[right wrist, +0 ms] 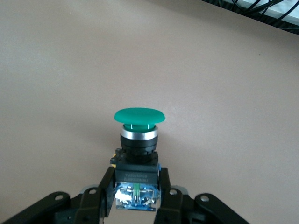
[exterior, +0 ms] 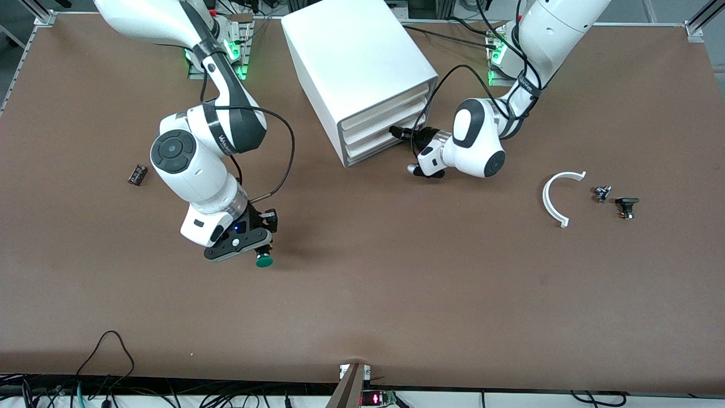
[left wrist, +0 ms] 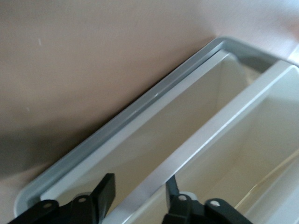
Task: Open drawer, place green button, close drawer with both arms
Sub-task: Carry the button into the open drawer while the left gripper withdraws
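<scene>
Robotics lab, two white arms (exterior: 192,164) bolted along a big brown table (exterior: 396,283), aluminium framing (exterior: 699,20) at its corners, loose cables (exterior: 107,362) under the edge nearest the front camera, white cabinet (exterior: 362,73) as test prop

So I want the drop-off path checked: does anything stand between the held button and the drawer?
Bare table lies between the button in the right end effector and the cabinet. The drawer is not yet pulled out; the left end effector is at its front.
</scene>
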Robot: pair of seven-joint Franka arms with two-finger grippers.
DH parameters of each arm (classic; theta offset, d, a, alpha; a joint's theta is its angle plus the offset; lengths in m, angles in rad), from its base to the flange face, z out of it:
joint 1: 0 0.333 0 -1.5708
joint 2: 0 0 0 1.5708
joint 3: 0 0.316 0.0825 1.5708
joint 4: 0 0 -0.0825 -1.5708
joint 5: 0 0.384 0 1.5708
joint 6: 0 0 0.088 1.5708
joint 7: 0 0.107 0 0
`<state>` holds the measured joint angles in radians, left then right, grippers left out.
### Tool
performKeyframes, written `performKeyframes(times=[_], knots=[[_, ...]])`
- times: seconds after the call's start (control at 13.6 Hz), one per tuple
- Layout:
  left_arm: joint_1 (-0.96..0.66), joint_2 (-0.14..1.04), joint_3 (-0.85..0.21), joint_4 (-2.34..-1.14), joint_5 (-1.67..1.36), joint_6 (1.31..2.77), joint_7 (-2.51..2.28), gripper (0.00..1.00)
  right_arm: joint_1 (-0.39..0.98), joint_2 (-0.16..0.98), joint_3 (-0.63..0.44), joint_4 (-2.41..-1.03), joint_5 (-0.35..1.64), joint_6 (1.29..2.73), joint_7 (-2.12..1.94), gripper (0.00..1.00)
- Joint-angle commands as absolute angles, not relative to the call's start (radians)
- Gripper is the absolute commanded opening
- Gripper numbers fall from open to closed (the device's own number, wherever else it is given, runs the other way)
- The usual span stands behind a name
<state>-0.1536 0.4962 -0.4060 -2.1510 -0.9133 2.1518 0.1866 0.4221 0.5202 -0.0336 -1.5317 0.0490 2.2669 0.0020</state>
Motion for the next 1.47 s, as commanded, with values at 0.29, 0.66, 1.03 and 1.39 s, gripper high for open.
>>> performKeyframes(times=[0.29, 0.66, 1.03, 1.39], knots=[[-0.138, 0.469, -0.235, -2.097, -0.896, 2.252, 0.256, 0.00, 0.428, 0.535, -0.028, -1.491, 0.055, 2.260, -0.009, 0.19], [-0.115, 0.422, -0.225, -2.094, -0.896, 2.253, 0.258, 1.00, 0.497, 0.532, 0.009, -1.486, 0.054, 2.260, -0.035, 0.19], [-0.095, 0.271, -0.135, -2.089, -0.748, 2.286, 0.253, 1.00, 0.590, 0.538, 0.026, -1.460, 0.052, 2.241, -0.342, 0.19], [-0.081, 0.043, 0.023, -2.086, -0.492, 2.223, 0.259, 1.00, 0.751, 0.580, 0.038, -1.382, 0.014, 2.186, -0.533, 0.19]])
